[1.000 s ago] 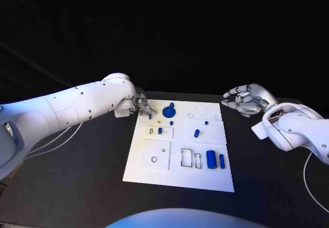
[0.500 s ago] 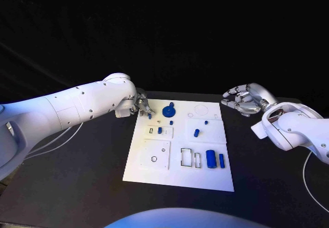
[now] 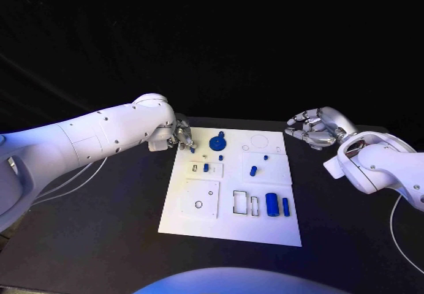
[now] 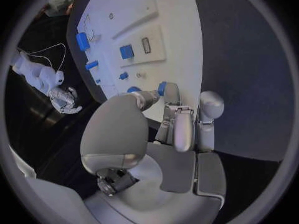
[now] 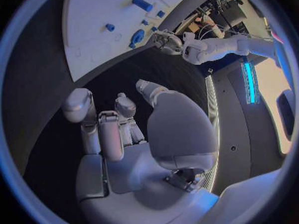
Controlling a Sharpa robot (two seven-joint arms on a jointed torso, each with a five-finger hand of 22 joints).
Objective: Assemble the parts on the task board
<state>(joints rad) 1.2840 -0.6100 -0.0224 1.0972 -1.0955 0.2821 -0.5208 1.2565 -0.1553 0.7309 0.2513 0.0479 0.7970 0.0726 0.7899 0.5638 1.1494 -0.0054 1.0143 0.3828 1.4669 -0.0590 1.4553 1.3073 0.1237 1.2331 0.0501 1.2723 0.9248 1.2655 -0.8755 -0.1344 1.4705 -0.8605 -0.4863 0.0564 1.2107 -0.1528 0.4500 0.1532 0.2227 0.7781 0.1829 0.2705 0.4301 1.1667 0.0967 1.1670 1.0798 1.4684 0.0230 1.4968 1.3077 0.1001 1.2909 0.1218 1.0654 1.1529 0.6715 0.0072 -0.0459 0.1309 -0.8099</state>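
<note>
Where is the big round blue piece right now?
In the head view, the round blue piece sits at the far left of the task board, just right of the left hand.

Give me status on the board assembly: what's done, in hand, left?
Early. Some small blue pegs appear to stand in the task board. The left hand pinches a small blue part at the board's far-left corner. The right hand holds nothing. Loose blue blocks remain beside outlined slots.

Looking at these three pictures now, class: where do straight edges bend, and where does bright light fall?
Head view: task board edges run straight, bright against the black table. Left wrist view: the board curves. Right wrist view: the board bows too, and a bright strip glows at the rim.
</note>
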